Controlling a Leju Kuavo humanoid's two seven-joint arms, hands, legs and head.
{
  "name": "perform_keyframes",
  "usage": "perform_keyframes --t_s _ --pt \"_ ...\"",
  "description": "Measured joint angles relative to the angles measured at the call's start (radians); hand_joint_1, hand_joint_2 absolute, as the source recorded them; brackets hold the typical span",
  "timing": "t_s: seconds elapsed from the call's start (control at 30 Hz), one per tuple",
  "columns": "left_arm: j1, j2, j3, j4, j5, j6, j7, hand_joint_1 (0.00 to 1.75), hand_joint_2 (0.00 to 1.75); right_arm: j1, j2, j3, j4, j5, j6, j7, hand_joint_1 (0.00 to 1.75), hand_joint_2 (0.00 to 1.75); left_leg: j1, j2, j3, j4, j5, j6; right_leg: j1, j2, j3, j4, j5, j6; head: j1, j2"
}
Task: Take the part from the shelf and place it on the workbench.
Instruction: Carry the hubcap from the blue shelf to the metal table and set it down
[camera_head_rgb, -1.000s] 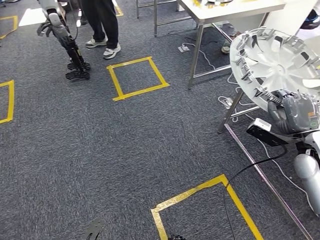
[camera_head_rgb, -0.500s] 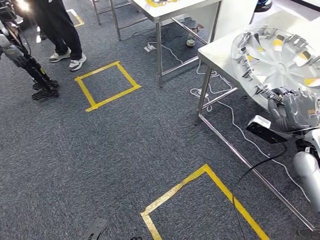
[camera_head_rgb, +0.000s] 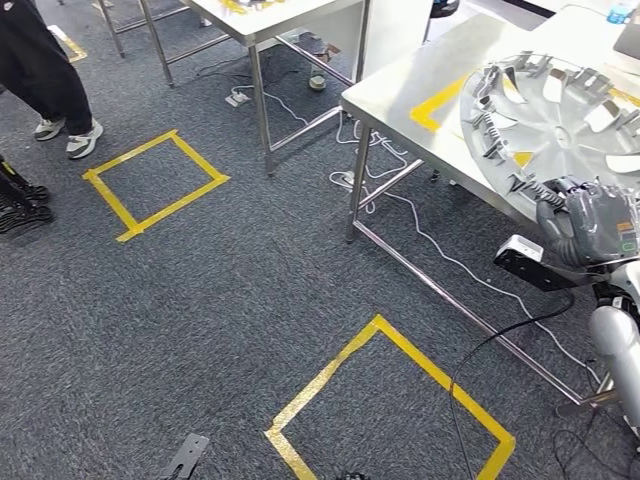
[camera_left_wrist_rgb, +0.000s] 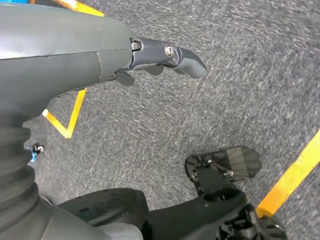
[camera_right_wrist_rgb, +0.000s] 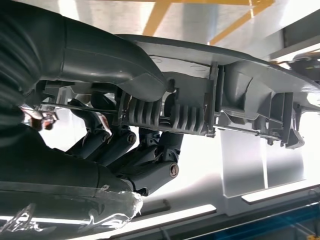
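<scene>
The right hand (camera_head_rgb: 585, 220) grips the part (camera_head_rgb: 555, 125), a silver wheel cover, by its near rim; in the right wrist view the thumb lies on one face and the dark fingers (camera_right_wrist_rgb: 151, 165) curl under the ribbed edge of the part (camera_right_wrist_rgb: 226, 95). The disc fans out beyond the fingers, over the near corner of the workbench (camera_head_rgb: 400, 85). The left hand (camera_left_wrist_rgb: 113, 55) hangs over carpet (camera_head_rgb: 226, 300), fingers together and slightly curled, holding nothing.

Bare steel table (camera_head_rgb: 400, 85) top lies at one o'clock; the held wheel cover (camera_head_rgb: 558, 120) overhangs its edge, and table legs (camera_head_rgb: 357, 180) and cables (camera_head_rgb: 423, 235) crowd below.
</scene>
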Motion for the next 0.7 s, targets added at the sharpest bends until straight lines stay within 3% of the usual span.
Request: perform_keyframes --t_s 0.03,0.1,0.17,0.2,0.3,0.37,0.43,0.5,0.53,0.6,0.7 --pt "0.000 0.000 0.000 0.000 0.000 0.000 0.000 0.00 1.75 -0.001 0.000 0.000 0.000 0.000 0.000 0.000 1.75 1.75 0.000 0.011 0.001 0.000 -0.001 -0.001 0.000 -0.003 0.008 -0.011 0.012 0.001 0.000 0.000" --pt "-0.001 -0.001 0.000 0.000 0.000 0.000 0.000 0.00 1.75 -0.008 0.000 -0.001 0.000 0.000 0.000 0.001 1.75 1.75 -0.001 0.035 0.006 0.001 -0.007 -0.006 0.000 -0.035 0.081 -0.139 0.071 0.003 0.000 0.000" --pt "-0.001 -0.001 0.000 0.000 -0.001 0.000 0.000 0.00 1.75 -0.018 0.001 -0.001 0.000 0.000 0.001 0.001 1.75 1.75 -0.009 0.055 0.012 0.004 -0.015 -0.017 0.005 -0.076 0.149 -0.259 0.109 -0.004 0.000 0.000" --pt "-0.002 0.000 0.000 0.000 -0.002 0.000 0.001 0.00 1.75 -0.021 0.001 -0.001 0.000 0.000 0.001 0.000 1.75 1.75 -0.012 0.064 0.015 0.004 -0.017 -0.021 0.007 -0.084 0.161 -0.281 0.112 -0.009 -0.001 0.000" --pt "-0.007 0.000 0.000 0.000 -0.004 0.000 0.003 0.00 1.75 -0.023 0.002 -0.003 0.001 0.000 0.002 0.001 1.75 1.75 -0.012 0.086 0.022 0.003 -0.022 -0.033 0.009 -0.047 0.158 -0.284 0.113 -0.029 -0.002 0.000" --pt "-0.011 0.000 -0.001 0.000 -0.004 0.000 0.004 0.00 1.75 -0.025 0.001 -0.004 0.002 0.000 0.002 0.001 1.75 1.75 -0.007 0.049 0.006 0.046 -0.053 -0.044 0.005 -0.023 0.160 -0.287 0.116 -0.041 -0.004 0.000" --pt "-0.012 0.000 -0.001 0.000 -0.005 0.000 0.004 0.00 1.75 -0.026 0.002 -0.002 0.002 0.000 0.003 0.001 1.75 1.75 -0.004 -0.003 -0.053 0.167 -0.113 -0.051 0.000 0.002 0.160 -0.289 0.118 -0.048 -0.008 0.000" --pt "-0.009 0.000 -0.001 0.000 -0.005 0.000 0.005 0.00 1.75 -0.024 0.003 -0.001 0.003 0.001 0.003 0.001 1.75 1.75 -0.004 -0.016 -0.116 0.278 -0.144 -0.051 0.000 0.031 0.160 -0.289 0.118 -0.050 -0.010 0.000" --pt "-0.008 0.000 -0.001 0.000 -0.006 0.000 0.005 0.00 1.75 -0.024 0.003 -0.001 0.003 0.000 0.003 0.000 1.75 1.75 -0.004 -0.019 -0.128 0.289 -0.133 -0.049 0.000 0.046 0.160 -0.289 0.118 -0.050 -0.010 0.000" --pt "-0.007 0.000 -0.001 0.000 -0.006 0.000 0.006 0.00 1.75 -0.022 0.003 -0.001 0.004 0.000 0.003 0.000 1.75 1.75 -0.004 -0.022 -0.120 0.256 -0.093 -0.045 -0.001 0.066 0.160 -0.289 0.119 -0.050 -0.010 0.000" --pt "-0.007 0.000 -0.001 0.000 -0.006 0.000 0.006 0.00 1.75 -0.022 0.003 -0.001 0.004 0.000 0.003 0.000 1.75 1.75 -0.004 -0.025 -0.108 0.226 -0.071 -0.043 -0.001 0.073 0.160 -0.289 0.119 -0.049 -0.010 0.000"
